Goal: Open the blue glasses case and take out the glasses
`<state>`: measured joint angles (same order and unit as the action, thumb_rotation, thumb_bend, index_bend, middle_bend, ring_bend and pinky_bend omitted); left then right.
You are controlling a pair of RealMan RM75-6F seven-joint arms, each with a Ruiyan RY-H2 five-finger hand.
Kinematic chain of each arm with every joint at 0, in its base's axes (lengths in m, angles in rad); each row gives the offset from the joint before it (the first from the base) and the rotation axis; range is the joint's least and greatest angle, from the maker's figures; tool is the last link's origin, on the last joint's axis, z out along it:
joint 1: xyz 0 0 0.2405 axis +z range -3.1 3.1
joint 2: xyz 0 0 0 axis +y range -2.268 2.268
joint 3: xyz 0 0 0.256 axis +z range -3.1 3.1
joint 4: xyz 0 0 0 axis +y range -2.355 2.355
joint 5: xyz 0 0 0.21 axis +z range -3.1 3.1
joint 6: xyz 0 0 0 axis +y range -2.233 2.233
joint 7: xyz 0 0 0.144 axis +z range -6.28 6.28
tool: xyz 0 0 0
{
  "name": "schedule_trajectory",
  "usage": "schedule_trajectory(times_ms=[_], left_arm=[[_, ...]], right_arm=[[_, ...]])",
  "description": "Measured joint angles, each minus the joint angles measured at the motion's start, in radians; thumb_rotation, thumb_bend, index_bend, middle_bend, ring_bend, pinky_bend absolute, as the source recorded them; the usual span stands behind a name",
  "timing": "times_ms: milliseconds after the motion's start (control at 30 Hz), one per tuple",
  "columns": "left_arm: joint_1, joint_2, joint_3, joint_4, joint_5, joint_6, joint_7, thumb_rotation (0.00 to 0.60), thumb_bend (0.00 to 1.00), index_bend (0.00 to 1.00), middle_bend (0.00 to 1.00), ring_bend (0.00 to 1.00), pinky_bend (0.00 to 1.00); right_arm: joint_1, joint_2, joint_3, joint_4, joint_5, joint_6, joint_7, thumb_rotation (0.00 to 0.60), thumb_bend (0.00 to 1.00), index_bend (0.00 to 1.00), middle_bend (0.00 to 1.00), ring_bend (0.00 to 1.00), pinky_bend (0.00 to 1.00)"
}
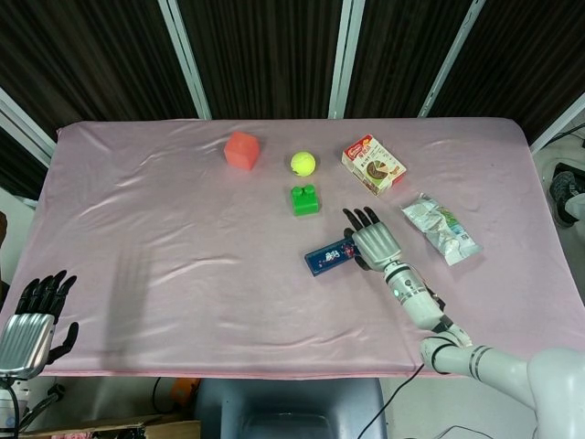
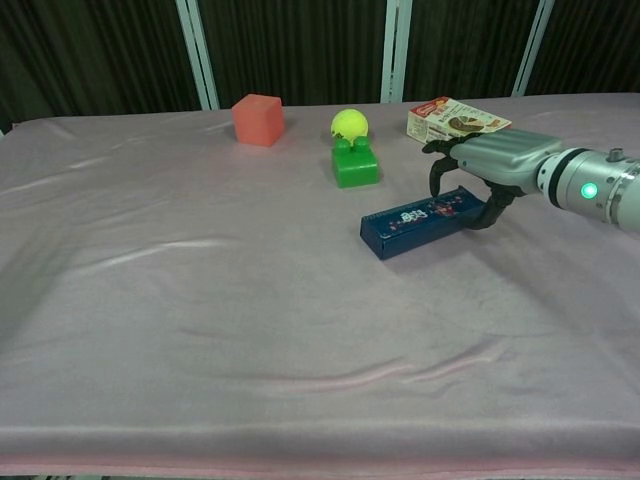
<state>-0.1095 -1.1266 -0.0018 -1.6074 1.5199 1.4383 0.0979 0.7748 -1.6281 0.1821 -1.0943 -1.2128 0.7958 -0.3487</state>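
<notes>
The blue glasses case (image 1: 327,257) (image 2: 418,221) lies shut and flat on the pink cloth, right of centre. My right hand (image 1: 373,242) (image 2: 490,163) is over its right end. The fingers (image 2: 434,176) curl down onto the case's far edge, and the thumb (image 2: 492,212) presses its right end, so the hand grips the case where it lies. No glasses are visible. My left hand (image 1: 31,322) hangs off the near left corner of the table, fingers apart and holding nothing; it is absent from the chest view.
A green block (image 1: 304,199) (image 2: 356,163) stands just behind the case, with a yellow ball (image 1: 303,164) (image 2: 349,124) and a red cube (image 1: 242,150) (image 2: 258,119) further back. A snack box (image 1: 373,165) (image 2: 452,116) and a foil packet (image 1: 441,228) lie to the right.
</notes>
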Motion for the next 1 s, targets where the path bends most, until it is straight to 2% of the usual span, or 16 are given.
schedule_trajectory(times_ms=[667,1000], left_arm=[[0.002,0.001,0.004,0.000,0.006,0.001,-0.001,0.600,0.44,0.00,0.01,0.00,0.00],[0.002,0.001,0.004,0.001,0.006,0.001,-0.003,0.600,0.44,0.00,0.01,0.00,0.00]], right_arm=[[0.000,0.019,-0.012,-0.016,-0.007,0.022,0.034,0.600,0.46,0.52,0.06,0.03,0.00],[0.010,0.011,-0.002,-0.004,0.004,0.028,0.042,0.600,0.49,0.56,0.09,0.05,0.00]])
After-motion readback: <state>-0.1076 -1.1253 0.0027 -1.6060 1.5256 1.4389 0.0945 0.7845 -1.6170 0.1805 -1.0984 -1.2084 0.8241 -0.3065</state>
